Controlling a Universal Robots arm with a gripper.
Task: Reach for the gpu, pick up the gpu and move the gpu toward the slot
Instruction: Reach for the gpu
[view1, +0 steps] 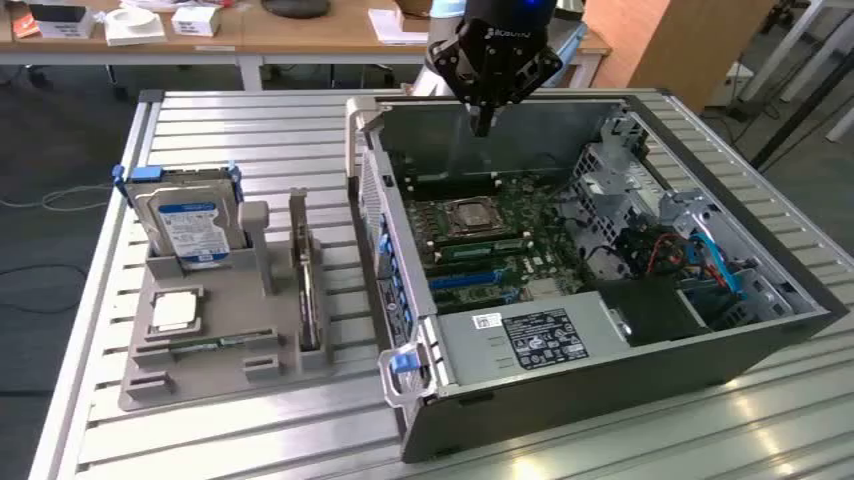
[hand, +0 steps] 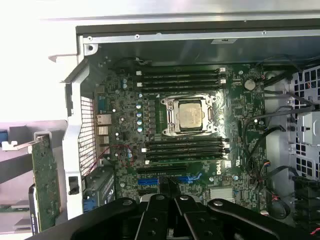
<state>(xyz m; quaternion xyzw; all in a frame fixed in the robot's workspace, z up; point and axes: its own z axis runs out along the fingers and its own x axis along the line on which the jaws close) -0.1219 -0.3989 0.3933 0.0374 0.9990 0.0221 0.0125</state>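
1. Slatted metal table (view1: 200, 130): gpu (view1: 304, 280) stands on edge in the grey holder (view1: 200, 365), untouched.
2. Gripper (view1: 483, 122) closed, empty, over the open PC case (view1: 601, 400), well apart from gpu.
3. Reach, pick and move not yet done.

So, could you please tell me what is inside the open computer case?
A motherboard with a CPU socket, cables and a labelled power supply; whatever lies under the power supply is covered.

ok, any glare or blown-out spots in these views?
Wrist view: table beside the computer case washes out white; glare around the CPU socket. Exterior view: even light, mild sheen on the table slats at the exterior view's right; gripper reads dark.
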